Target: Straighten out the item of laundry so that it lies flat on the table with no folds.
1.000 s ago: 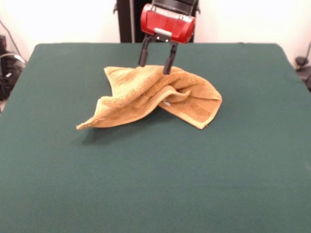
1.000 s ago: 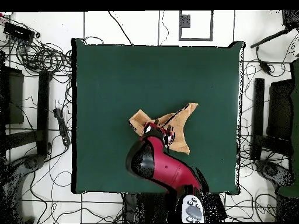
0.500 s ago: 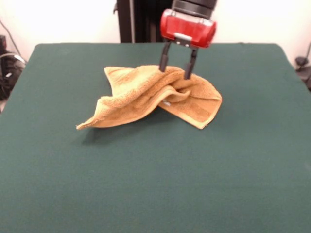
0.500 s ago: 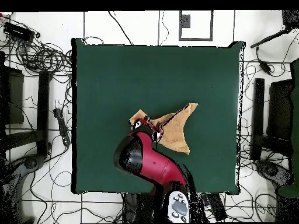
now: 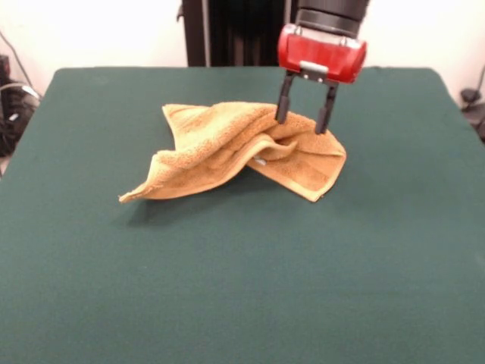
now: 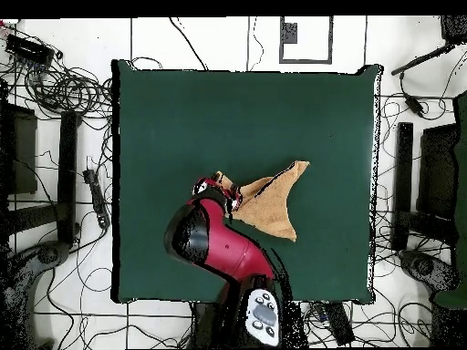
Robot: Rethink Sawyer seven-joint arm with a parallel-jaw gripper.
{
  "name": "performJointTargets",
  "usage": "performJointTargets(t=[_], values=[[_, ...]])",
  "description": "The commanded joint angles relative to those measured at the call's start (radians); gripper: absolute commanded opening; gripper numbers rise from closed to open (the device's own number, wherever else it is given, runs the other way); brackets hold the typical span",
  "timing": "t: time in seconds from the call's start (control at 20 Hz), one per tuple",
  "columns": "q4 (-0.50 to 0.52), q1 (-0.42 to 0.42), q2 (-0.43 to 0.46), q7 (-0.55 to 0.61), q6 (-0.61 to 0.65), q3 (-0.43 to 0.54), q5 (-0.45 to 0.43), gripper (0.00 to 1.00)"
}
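My tool (image 5: 302, 120) is open wide and holds nothing. It hangs over the right part of the orange towel (image 5: 235, 152). The towel sits bunched up with folds near the middle of the green worktop (image 5: 227, 288).

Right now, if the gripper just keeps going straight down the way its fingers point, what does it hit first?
Most likely the towel. The open gripper points down at the towel's right part, its tips above the cloth. Depth is unclear from the front view, so one finger could land on the bare table instead.
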Motion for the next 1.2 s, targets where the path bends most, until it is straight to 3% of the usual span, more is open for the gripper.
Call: performJointTargets(t=[0.05, 0.4, 0.75, 1.0, 1.2], values=[[-0.102, 0.061, 0.142, 0.271, 0.005, 0.065, 0.159, 1.00], [-0.116, 0.031, 0.238, 0.314, -0.041, 0.099, 0.214, 1.00], [-0.087, 0.112, 0.263, 0.322, 0.001, 0.057, 0.353, 1.00], [-0.069, 0.089, 0.254, 0.318, -0.006, 0.079, 0.348, 1.00], [-0.030, 0.118, 0.193, 0.327, 0.038, 0.077, 0.365, 1.00]])
